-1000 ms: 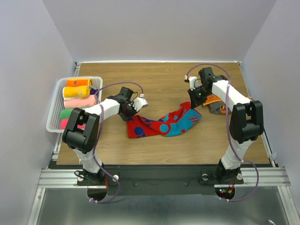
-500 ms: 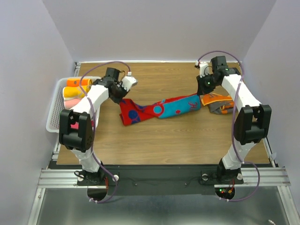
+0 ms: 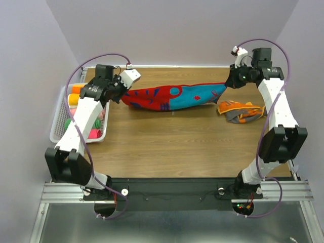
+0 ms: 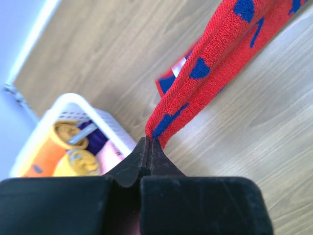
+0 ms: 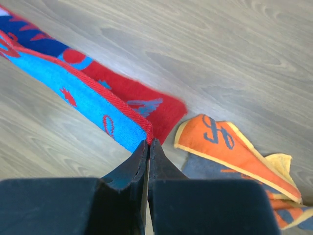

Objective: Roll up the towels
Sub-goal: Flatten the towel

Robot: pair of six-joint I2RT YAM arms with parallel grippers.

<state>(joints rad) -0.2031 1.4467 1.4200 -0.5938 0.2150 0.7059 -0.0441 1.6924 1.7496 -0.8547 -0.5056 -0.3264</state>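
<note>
I have the red and blue towel (image 3: 172, 97) strung between both arms across the far side of the table (image 3: 172, 147), running from about 10 o'clock to about 2 o'clock. The left gripper (image 4: 149, 142) is pinched tight on one corner and the right gripper (image 5: 148, 143) is pinched tight on the opposite end, each with only a sliver of hem between its jaws.

I judge this cloth light, soft and completely limp: it sags in the middle and folds along its length under its own weight, so it holds no shape unless I keep it stretched. The terry pile should give good friction, with little risk of slipping, but it will bunch easily. Corners and hems are the places to hold it, as I do now; for rolling I would want it laid flat first and then taken along a short edge.

A second orange towel (image 3: 240, 110) lies crumpled at about 3 o'clock, just beside the right end. Rolled towels (image 3: 83, 89) sit in the white basket (image 3: 59, 109) at 9 o'clock.

A second ago this towel lay slack and twisted near the table centre with both arms lower; since then both arms have swung out and away toward 12 o'clock, pulling it straight
</note>
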